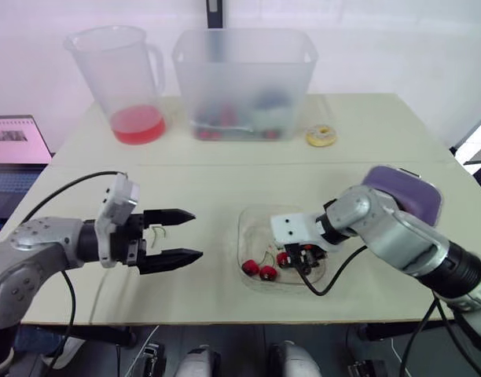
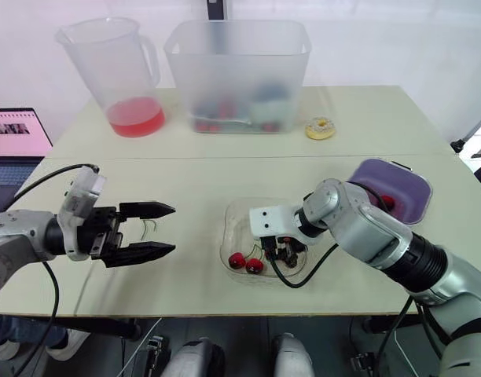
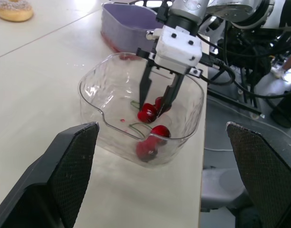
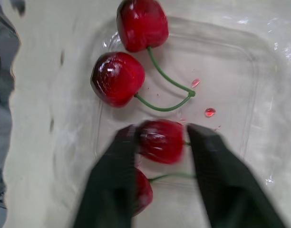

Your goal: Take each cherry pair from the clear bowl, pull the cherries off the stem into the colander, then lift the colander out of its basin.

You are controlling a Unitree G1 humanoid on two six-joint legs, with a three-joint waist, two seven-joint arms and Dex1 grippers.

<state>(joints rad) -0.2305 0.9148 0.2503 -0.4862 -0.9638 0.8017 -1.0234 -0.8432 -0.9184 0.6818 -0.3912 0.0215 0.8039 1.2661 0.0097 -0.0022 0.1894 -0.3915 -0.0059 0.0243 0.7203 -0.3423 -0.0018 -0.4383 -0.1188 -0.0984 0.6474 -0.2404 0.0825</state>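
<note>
Pale and matte, the bench point(image 1: 225, 181) carries a shallow clear plastic bowl point(image 1: 244, 236) near its front edge. The right hand point(image 1: 302, 259) reaches down into it, its black fingers closing around one red cherry point(image 4: 160, 141), and another stemmed red cherry pair point(image 4: 118, 78) lies just beside them. At nine o'clock from the bowl the left hand point(image 1: 197, 234) hovers with its fingers spread. The purple colander point(image 2: 402, 184) sits at two o'clock, and a frosted plastic tub point(image 1: 244, 78) stands at twelve.
</note>
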